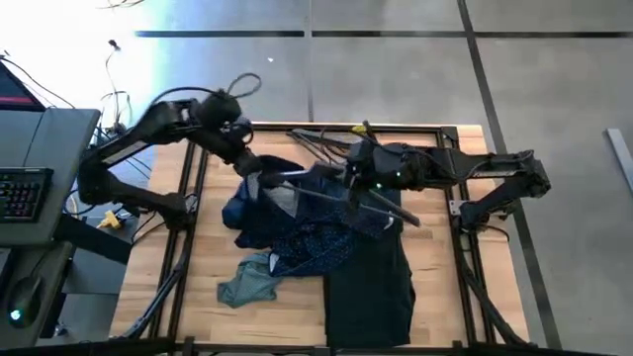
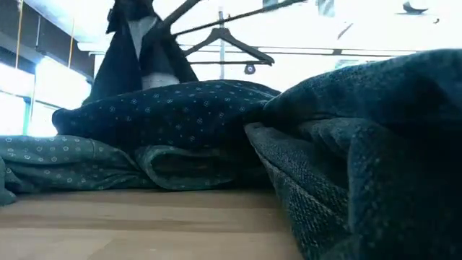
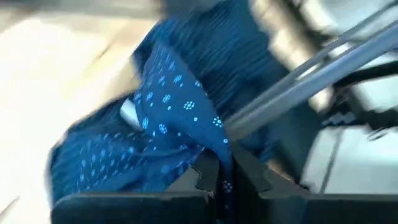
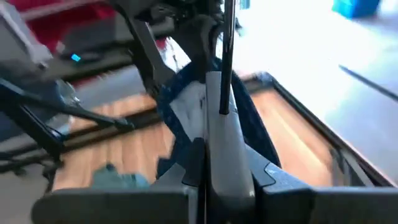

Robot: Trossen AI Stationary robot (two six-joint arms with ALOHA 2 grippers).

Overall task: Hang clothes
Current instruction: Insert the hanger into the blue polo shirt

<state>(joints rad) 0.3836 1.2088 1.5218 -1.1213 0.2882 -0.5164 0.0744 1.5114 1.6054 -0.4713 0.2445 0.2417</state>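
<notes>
The navy dotted shirt (image 1: pixel 297 227) lies heaped mid-table, with one part (image 2: pixel 137 50) lifted by my left gripper (image 1: pixel 259 176), which is shut on it. My right gripper (image 1: pixel 356 180) is shut on the grey hanger (image 1: pixel 326 193), held above the shirt; one of the hanger's bars (image 3: pixel 298 87) passes close by the lifted cloth. The black trousers (image 1: pixel 371 282) lie flat at the near right. The teal shirt (image 1: pixel 247 284) lies crumpled at the near left. My left gripper pinches a bunched fold of the navy shirt's cloth (image 3: pixel 219 163) between its two fingers. That part is raised off the table and hangs below the fingers, while the rest of the shirt (image 2: pixel 166 108) stays heaped on the table. My right gripper pinches a flat grey part of the hanger (image 4: pixel 219 134) between its two fingers. The fingers come level from the table's right side. The hanger is clear of the table, and a thin rod of it (image 4: pixel 227 56) runs on beyond the fingers toward the left arm.
A black metal frame (image 1: pixel 188 237) runs round the wooden table's edges. A second dark hanger (image 2: pixel 225 41) hangs at the far side. A desk with a keyboard (image 1: pixel 20 193) stands off the table's left. There is bare wood at the near left corner (image 1: pixel 188 316).
</notes>
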